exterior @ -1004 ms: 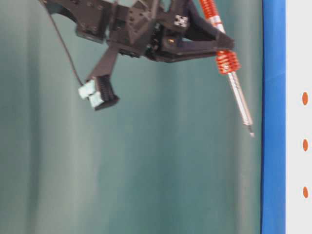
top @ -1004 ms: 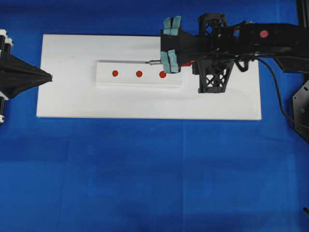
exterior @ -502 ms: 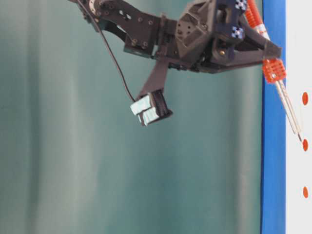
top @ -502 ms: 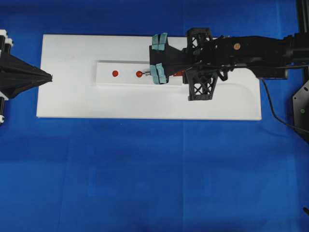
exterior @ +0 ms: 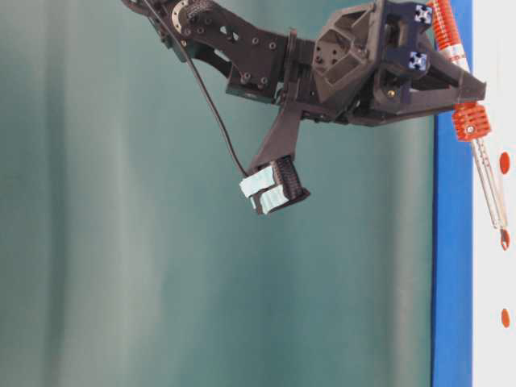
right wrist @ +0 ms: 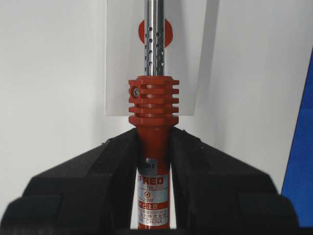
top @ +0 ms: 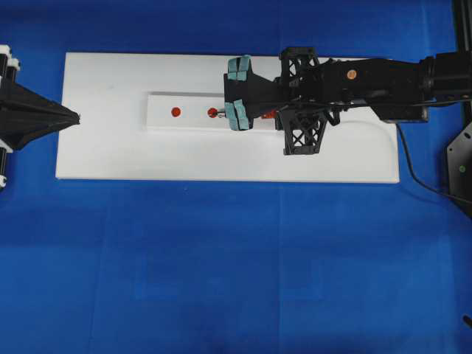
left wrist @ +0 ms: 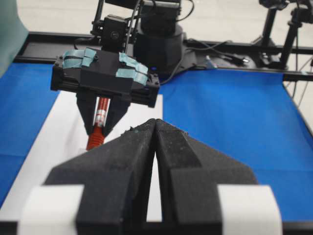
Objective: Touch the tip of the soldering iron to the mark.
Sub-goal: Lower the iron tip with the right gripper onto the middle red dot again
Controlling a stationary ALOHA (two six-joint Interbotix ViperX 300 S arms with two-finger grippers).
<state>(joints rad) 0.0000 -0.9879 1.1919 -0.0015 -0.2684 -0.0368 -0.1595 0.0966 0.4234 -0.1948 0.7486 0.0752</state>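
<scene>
My right gripper is shut on the soldering iron's red handle. Its perforated grey shaft points away across a red mark. In the table-level view the shaft slants down and its dark tip lies on the middle one of three red marks. In the overhead view the tip is at the right edge of the middle mark. Another mark lies further left. My left gripper rests shut and empty at the board's left end.
The marks sit on a raised white strip on a white board, which lies on a blue cloth. The iron's black cord trails off the board's right side. The right arm spans the board's right half.
My right arm moved left along the strip and came down. The iron's tip went from above the strip's far edge just right of the middle mark to the middle mark. The left gripper stayed put.
</scene>
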